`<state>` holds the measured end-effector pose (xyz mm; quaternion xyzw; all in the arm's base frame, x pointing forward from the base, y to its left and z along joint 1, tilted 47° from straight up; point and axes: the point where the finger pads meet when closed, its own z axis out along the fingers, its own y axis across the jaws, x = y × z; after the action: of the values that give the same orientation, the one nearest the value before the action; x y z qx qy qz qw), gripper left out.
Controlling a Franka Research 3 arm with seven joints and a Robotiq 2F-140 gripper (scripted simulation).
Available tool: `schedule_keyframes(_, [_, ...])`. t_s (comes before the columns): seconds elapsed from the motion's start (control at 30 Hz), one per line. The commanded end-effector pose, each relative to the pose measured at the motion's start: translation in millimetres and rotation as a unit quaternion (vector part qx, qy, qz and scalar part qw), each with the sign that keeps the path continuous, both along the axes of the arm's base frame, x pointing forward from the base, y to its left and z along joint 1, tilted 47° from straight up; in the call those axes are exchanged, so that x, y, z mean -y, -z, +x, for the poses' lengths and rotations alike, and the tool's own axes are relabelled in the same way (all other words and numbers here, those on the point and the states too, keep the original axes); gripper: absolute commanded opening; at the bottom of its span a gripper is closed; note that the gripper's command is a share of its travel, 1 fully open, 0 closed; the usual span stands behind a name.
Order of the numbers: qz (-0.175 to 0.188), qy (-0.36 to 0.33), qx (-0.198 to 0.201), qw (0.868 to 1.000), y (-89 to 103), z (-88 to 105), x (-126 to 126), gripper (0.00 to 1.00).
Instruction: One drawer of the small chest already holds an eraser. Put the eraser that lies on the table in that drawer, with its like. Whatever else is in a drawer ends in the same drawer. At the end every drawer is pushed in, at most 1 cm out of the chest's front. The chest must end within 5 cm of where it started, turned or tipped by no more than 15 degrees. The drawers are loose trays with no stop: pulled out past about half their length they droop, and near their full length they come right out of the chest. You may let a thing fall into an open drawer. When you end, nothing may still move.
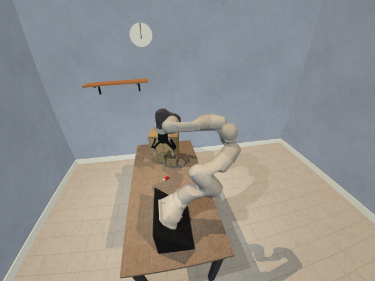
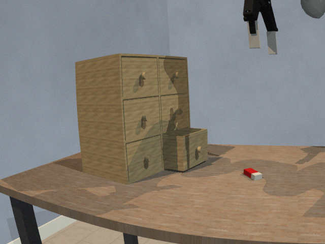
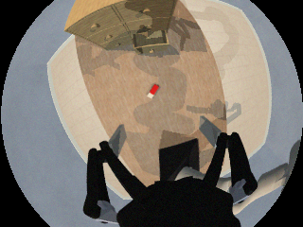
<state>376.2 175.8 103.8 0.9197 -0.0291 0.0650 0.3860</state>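
On the blue wall [image 1: 211,60] [image 2: 236,91] I see a round white clock [image 1: 145,34] with dark hands near vertical. Below it and to its left I see an orange-brown shelf [image 1: 118,82] on two black brackets. A pale baseboard [image 1: 105,158] [image 2: 56,223] meets my light tiled floor [image 1: 75,211] [image 2: 78,232].
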Motion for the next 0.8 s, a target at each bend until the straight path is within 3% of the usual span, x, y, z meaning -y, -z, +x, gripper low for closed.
schedule_keyframes(0.0, [-0.007,-0.007,-0.009,1.0,-5.4,21.9,4.9,1.0])
schedule_keyframes(0.2, [-0.007,-0.007,-0.009,1.0,-14.9,70.8,7.5,1.0])
schedule_keyframes(0.27, [-0.007,-0.007,-0.009,1.0,-14.9,70.8,7.5,1.0])
schedule_keyframes(0.47, [-0.007,-0.007,-0.009,1.0,-21.8,106.3,9.3,1.0])
schedule_keyframes(0.77, [-0.007,-0.008,-0.008,1.0,-23.6,116.7,10.1,1.0])
